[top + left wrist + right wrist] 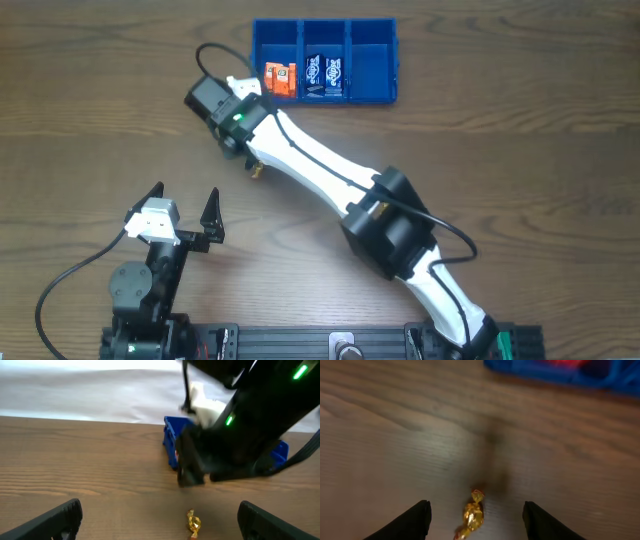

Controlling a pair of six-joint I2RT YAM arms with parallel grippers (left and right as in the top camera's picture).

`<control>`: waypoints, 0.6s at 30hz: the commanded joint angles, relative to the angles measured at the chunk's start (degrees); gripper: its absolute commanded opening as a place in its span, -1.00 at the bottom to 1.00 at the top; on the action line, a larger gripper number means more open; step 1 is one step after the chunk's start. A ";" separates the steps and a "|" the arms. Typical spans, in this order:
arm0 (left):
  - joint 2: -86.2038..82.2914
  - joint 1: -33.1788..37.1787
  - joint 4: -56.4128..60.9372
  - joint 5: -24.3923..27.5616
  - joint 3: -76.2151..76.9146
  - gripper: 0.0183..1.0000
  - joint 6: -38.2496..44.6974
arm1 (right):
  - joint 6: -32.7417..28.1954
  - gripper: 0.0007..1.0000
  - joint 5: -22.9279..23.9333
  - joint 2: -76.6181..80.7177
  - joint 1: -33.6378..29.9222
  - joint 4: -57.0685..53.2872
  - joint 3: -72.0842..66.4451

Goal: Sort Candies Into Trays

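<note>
Light, crinkly gold candy point(471, 516) — probably best pinched across its plump middle — lies below the spread right fingers point(405, 522); left fingers point(55, 520) gape too.

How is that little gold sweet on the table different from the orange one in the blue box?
The gold candy lies on the bare table, outside the blue tray; the orange candy sits in the tray's left compartment. The gold candy looks slimmer, with a twisted end; the orange candy looks blockier. Both are sweets.
</note>
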 commanded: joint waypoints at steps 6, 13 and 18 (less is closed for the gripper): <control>-0.33 0.39 -1.81 1.09 -1.16 0.99 0.61 | 4.28 0.22 -3.17 6.40 -0.66 -0.31 0.17; -0.33 0.39 -1.81 1.09 -1.16 0.99 0.61 | 6.43 0.09 -6.05 7.08 -0.15 -2.12 0.15; -0.33 0.39 -1.81 1.09 -1.16 1.00 0.61 | 7.34 -0.05 -6.36 7.08 -0.13 -2.58 0.15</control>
